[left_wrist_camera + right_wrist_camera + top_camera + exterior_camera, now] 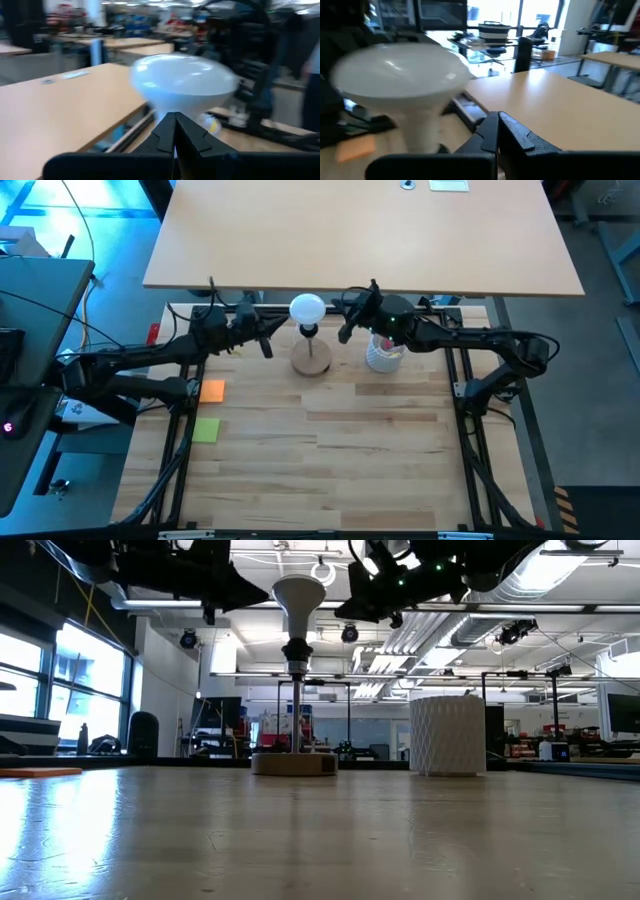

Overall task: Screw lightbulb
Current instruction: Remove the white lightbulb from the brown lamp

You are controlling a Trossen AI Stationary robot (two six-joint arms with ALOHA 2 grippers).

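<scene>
We note the left gripper (pixel 268 340) just left of the lightbulb (pixel 307 308), fingers pressed together on nothing and clear of the bulb. The bulb sits upright in the black socket stem (pixel 297 710) of the wooden disc (pixel 311 360) at the table's (pixel 380 470) far middle. To its right the right gripper (pixel 346 330) hangs fully closed and empty, above the white ribbed cup (pixel 447 734).

White lightbulb (pixel 307 307), white ribbed cup (pixel 384 356), orange note (pixel 211 390).

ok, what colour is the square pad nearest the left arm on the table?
Orange, with a green square pad just below it in the high view, where both show best.
</scene>
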